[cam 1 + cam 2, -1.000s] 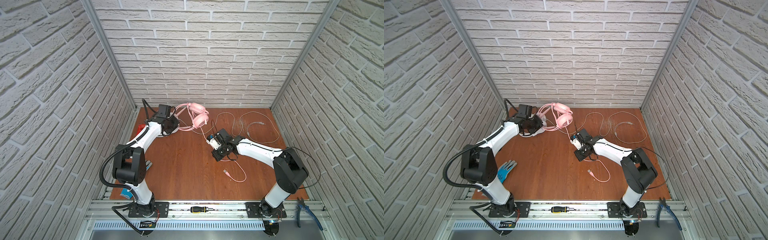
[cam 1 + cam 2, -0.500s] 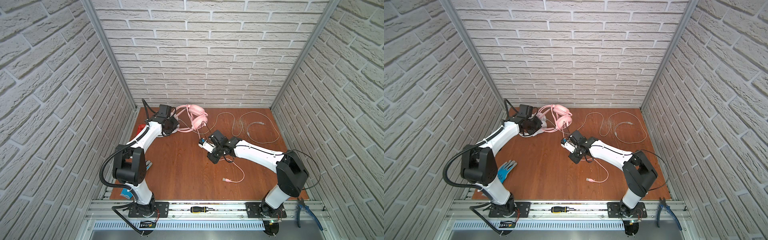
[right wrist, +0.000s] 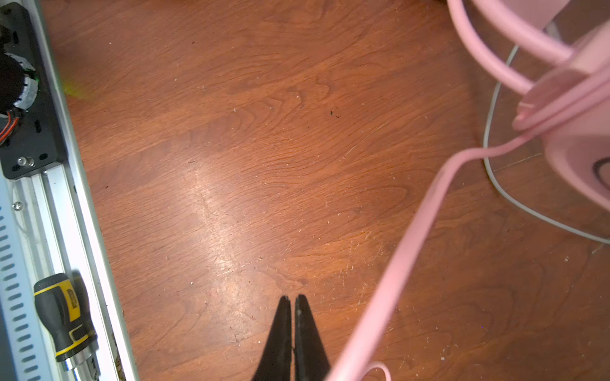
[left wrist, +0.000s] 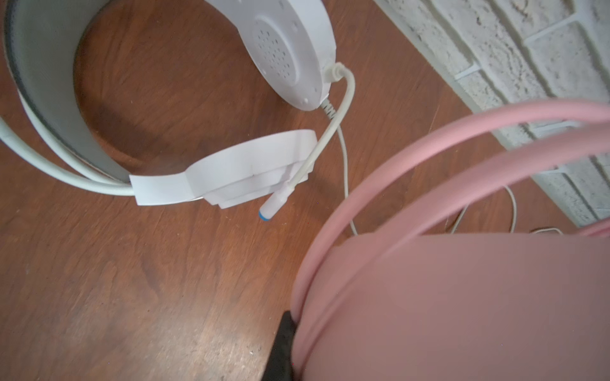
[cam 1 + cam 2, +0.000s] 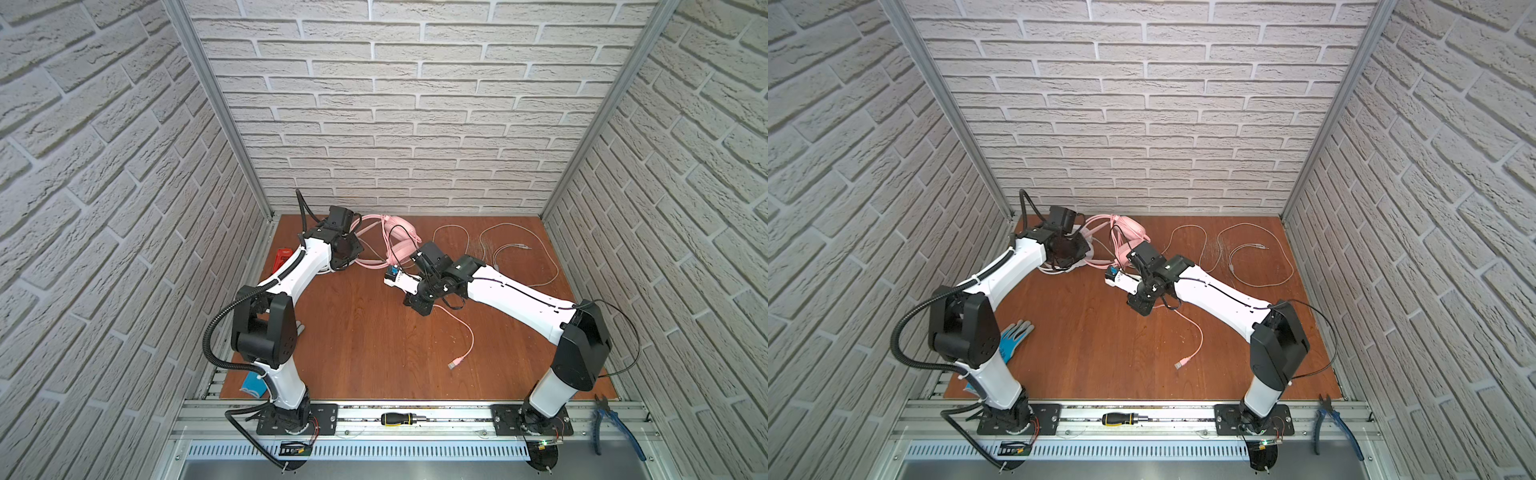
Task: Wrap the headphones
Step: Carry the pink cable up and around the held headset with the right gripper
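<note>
The pink headphones (image 5: 400,235) (image 5: 1130,227) stand at the back of the table, and their band fills the left wrist view (image 4: 462,297). My left gripper (image 5: 348,249) is shut on that band; one black finger (image 4: 283,343) presses against it. The white headphones (image 4: 247,174) (image 5: 1054,271) lie under the left wrist. My right gripper (image 5: 392,283) (image 3: 292,298) is shut just in front of the pink earcup, with the pink cable held in its fingers. The cable's plug (image 5: 453,365) lies on the table.
The white cable (image 5: 556,270) loops over the back right of the table. A screwdriver (image 5: 399,419) (image 3: 62,316) lies on the front rail, with pliers (image 5: 615,419) at the front right. A blue glove (image 5: 1013,336) and a red item (image 5: 284,259) lie on the left. Brick walls stand on three sides.
My right gripper has swung left and back toward the pink headphones, still shut. The pink cable's plug has slid toward the front. The left arm has moved a little to the right.
</note>
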Controlling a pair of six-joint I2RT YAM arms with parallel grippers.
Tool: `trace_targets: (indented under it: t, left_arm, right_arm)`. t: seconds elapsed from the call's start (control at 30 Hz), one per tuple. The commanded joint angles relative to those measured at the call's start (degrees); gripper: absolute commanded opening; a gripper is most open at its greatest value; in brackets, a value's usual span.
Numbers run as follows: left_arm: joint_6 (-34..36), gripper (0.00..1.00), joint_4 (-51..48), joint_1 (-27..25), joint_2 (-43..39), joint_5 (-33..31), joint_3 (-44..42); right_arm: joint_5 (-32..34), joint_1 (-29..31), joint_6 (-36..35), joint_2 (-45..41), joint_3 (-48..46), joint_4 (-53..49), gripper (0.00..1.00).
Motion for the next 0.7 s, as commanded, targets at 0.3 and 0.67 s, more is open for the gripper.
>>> trace_targets:
  t: [0.3,0.67]
  left_arm:
    - [7.4,0.0,-7.3,-3.5,4.0,-5.6,7.7]
    - [16.3,0.0,-16.2,-5.8,7.6,-8.2,12.9]
  right_arm:
    - [-2.2,0.5,-5.4,1.7,9.0,-7.5,0.05]
    - [5.7,0.3,-8.0,5.4,18.3,-17.4,0.05]
